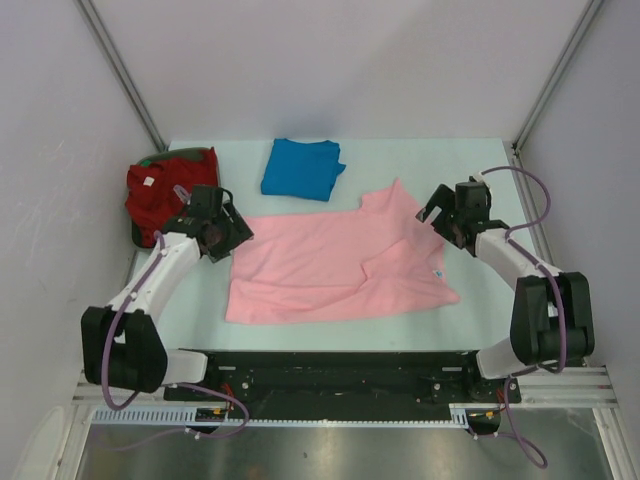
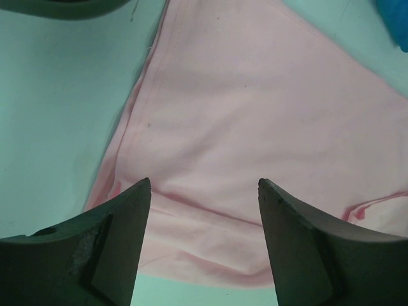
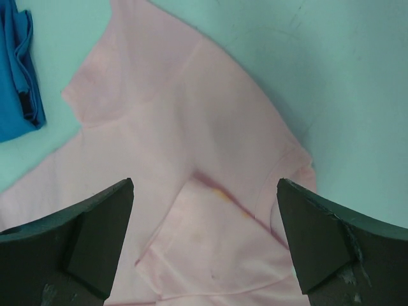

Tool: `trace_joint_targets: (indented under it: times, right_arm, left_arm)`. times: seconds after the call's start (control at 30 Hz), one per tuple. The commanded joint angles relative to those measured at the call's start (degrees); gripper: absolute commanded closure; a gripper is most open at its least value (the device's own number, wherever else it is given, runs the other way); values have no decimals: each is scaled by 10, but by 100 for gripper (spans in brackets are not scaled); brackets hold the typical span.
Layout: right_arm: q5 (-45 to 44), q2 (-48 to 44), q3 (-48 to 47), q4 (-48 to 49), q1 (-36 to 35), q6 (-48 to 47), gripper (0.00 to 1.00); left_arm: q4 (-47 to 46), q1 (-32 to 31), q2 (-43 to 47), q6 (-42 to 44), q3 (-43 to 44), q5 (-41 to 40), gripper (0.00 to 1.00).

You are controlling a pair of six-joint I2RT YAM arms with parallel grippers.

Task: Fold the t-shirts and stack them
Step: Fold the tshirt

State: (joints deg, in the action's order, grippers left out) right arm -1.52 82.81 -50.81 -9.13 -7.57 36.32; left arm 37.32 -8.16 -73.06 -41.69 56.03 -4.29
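Note:
A pink t-shirt (image 1: 335,262) lies spread on the pale green table (image 1: 430,160), its right side partly folded over. A folded blue t-shirt (image 1: 302,167) rests behind it. A crumpled red t-shirt (image 1: 165,187) sits at the back left. My left gripper (image 1: 232,232) hovers open over the pink shirt's (image 2: 255,115) upper left corner, nothing between its fingers (image 2: 108,248). My right gripper (image 1: 432,212) hangs open over the pink shirt's (image 3: 191,159) right sleeve area, where a folded flap (image 3: 217,255) lies. The blue shirt (image 3: 19,76) shows at the right wrist view's left edge.
The red shirt lies on a dark green item (image 1: 140,236) near the left wall. Grey walls and slanted metal posts (image 1: 120,70) enclose the table on three sides. A black rail (image 1: 340,375) runs along the near edge.

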Motion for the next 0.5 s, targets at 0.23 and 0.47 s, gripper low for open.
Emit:
trace_joint_targets:
  times: [0.23,0.47]
  right_arm:
    - [15,60,-2,-19,62,1,0]
    - [17,42,43,-33,70,2,0]
  left_arm:
    - [-78,3,-61,5,-3,63,23]
    - [-100,3,-55,2,-40,82,21]
